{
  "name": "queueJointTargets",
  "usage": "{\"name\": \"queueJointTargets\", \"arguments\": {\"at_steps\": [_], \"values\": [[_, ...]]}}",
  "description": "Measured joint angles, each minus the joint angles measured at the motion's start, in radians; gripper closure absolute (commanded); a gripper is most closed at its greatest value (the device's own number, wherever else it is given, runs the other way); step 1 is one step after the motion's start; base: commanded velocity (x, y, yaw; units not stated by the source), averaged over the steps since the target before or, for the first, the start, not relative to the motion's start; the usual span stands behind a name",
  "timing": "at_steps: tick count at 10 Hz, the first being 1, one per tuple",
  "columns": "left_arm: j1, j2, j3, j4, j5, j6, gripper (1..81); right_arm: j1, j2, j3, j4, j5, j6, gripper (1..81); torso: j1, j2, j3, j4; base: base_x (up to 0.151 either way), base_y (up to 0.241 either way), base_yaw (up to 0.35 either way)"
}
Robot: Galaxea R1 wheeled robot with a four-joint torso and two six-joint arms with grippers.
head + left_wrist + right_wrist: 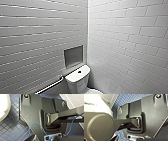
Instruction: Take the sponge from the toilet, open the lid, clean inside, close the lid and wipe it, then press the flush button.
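As the head camera faces the tiled corner [87, 30]: rail [50, 86], wall niche [73, 56], then toilet [78, 81], flush button [79, 72] on top. The left gripper [46, 138] hangs over blue floor tiles [10, 127], a white rounded rim [3, 106] near it; the right gripper [132, 138] is also over blue tiles. Open or closed: cannot tell for either.

The toilet [78, 81] is cut off by the head view's lower edge, so only a white sliver shows past its tank. The flush button [79, 72] is a dark speck, too small for detail. A rail [50, 87] beside it runs off the same edge. In the left wrist view a white curved shape [3, 106] is cropped and cannot be identified.
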Motion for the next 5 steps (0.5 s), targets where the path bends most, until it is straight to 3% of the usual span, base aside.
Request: {"name": "queueJointTargets", "arguments": {"at_steps": [2, 5], "values": [[0.012, 0.003, 0.000, 0.027, -0.004, 0.001, 1.0, 0.017, -0.066, 0.076, 0.000, 0.000, 0.000, 1.0, 0.027, -0.044, -0.030, 0.000, 0.000, 0.000, 0.000], [0.018, 0.024, -0.016, 0.033, -0.007, 0.001, 1.0, 0.095, -0.144, 0.163, 0.003, 0.000, 0.005, 1.0, 0.095, -0.151, -0.130, 0.000, 0.000, 0.000, 0.000]]}}
